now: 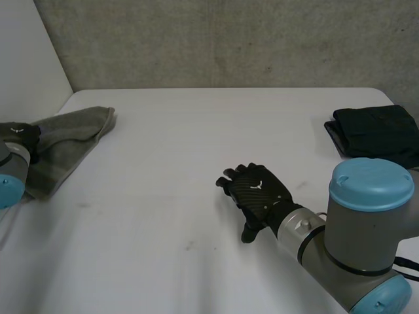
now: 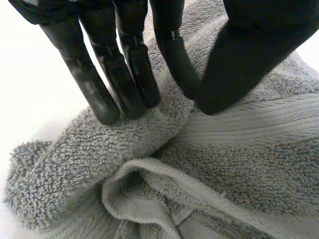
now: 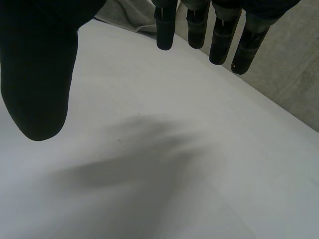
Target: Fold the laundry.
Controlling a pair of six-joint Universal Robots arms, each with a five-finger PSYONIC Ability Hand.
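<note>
A big white table (image 1: 196, 163) fills most of the room in front of me. On its left side lies a grey towel (image 1: 69, 140), bunched up and rumpled, with one end reaching toward the far edge of the table. On the far right side sits a dark pile of folded clothes (image 1: 380, 134), well apart from the towel. The right arm (image 1: 360, 222) reaches in from the near right corner. The right hand (image 1: 258, 193) hangs over the bare middle of the table with its palm down. Its fingers (image 3: 219, 40) are straight and spread out, and its thumb (image 3: 40, 74) sticks out to the side, so it is wide open and holds nothing. The left hand (image 1: 19, 137) is on the near end of the towel, by the left edge of the table. Its fingertips (image 2: 99, 94) and its thumb (image 2: 234, 69) dig down into the fluffy cloth close together and pinch a thick fold of it between them.
</note>
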